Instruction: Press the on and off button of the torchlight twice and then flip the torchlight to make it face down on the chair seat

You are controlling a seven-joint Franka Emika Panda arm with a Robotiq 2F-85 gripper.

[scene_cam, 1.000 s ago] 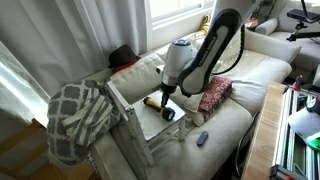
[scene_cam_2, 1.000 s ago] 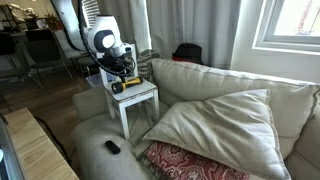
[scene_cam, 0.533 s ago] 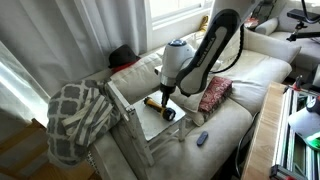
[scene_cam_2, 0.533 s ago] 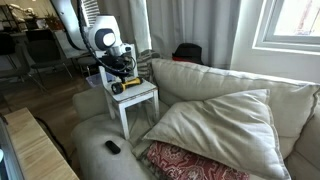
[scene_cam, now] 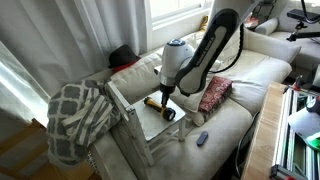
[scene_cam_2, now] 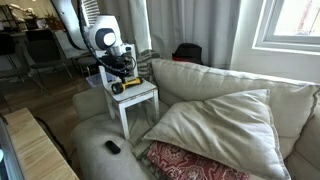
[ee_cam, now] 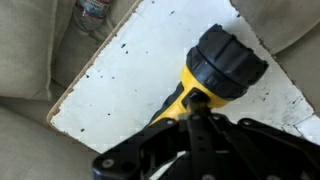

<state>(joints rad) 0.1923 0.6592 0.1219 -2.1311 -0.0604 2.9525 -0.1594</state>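
The arm (scene_cam: 205, 50) is glossy black along its curved links with a rounded white-and-grey wrist housing (scene_cam_2: 100, 38), ending in a matte black gripper (ee_cam: 195, 125).

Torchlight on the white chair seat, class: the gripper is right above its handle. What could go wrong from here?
1. The torchlight is a cylinder lying on its side on the chair seat; an off-centre push from the gripper could roll it.
2. Its black head lies near the seat's edge in the wrist view, so a nudge may tip it onto the sofa cushion.
3. The wrist view hides part of the handle behind the gripper, so the button may be missed.
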